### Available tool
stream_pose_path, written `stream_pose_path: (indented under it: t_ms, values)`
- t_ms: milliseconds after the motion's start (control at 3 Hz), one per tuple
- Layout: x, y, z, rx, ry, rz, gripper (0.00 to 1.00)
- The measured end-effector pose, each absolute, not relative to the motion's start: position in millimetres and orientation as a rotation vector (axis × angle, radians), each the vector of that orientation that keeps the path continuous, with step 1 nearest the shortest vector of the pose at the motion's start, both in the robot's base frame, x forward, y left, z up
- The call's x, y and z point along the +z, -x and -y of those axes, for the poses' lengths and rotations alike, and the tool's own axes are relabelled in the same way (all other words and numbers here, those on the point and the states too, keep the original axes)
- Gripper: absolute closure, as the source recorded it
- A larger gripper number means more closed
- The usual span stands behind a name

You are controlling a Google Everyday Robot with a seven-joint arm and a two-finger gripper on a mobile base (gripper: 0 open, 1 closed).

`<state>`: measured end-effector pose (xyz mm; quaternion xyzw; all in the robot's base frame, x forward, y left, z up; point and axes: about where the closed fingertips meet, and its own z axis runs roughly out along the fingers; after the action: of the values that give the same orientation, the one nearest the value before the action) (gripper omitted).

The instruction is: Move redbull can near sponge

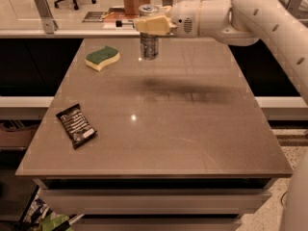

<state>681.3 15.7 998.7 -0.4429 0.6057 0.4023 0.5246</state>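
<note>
Gripper (149,25): over the far middle of the table (192,129), fingers pinching the upper part of the redbull can (148,48), held upright. Sponge (102,57): left of the can, near, not touching. Snack packet (76,125): near left edge, well apart.

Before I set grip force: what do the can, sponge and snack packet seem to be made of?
The redbull can, clamped in the gripper over the far side of the table, looks like thin metal: silver-grey, faintly shiny. The sponge looks like soft foam, pale yellow under a matte green scouring top. The packet is probably plastic film: dark, creased, with glints.
</note>
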Motion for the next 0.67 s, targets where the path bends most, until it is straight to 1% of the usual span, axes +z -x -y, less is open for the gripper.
stream_pose_path:
  t_ms: [333,667]
  values:
    - [988,-712,-47,0.969,1.047,-1.458,1.00]
    - [970,-725,-66,0.928,1.038,-1.520,1.00]
